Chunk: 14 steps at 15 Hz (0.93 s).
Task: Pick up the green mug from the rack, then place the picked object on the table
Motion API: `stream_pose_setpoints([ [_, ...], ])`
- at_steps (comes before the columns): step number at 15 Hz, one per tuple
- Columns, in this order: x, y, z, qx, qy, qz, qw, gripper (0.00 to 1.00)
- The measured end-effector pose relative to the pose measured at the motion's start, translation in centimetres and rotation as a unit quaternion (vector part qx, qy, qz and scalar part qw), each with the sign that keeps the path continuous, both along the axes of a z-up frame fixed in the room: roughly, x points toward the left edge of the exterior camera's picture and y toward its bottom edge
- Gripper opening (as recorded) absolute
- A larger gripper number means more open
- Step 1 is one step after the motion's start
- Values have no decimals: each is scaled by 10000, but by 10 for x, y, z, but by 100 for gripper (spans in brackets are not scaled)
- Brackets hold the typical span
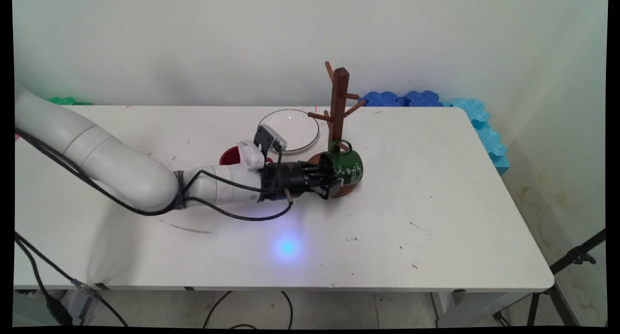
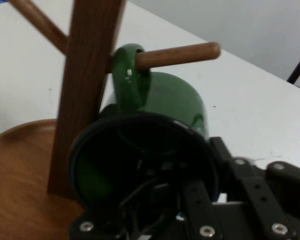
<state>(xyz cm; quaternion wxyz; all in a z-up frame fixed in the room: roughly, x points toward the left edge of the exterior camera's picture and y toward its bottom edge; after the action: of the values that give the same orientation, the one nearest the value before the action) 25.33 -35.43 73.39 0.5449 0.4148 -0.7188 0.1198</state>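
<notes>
- The black gripper (image 1: 331, 182) grasps the green mug (image 1: 345, 167) by its rim, one finger inside.
- The mug lies on its side, its handle (image 2: 130, 75) hooked over a low peg (image 2: 177, 54) of the wooden mug tree (image 1: 337, 103).
- A white plate (image 1: 289, 130) sits at the tree's 9 o'clock, and a red thing (image 1: 231, 156) shows behind the arm.

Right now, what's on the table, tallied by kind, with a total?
Green mug, handle over a peg, gripper at its rim: 1
Wooden mug tree: 1
White plate: 1
Red item, partly hidden behind the arm: 1
Total: 4
</notes>
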Motion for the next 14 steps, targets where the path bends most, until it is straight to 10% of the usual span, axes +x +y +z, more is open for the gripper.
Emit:
stream_pose_setpoints([
  [14, -5, 9, 21, -2, 109, -259, 9996, 0],
])
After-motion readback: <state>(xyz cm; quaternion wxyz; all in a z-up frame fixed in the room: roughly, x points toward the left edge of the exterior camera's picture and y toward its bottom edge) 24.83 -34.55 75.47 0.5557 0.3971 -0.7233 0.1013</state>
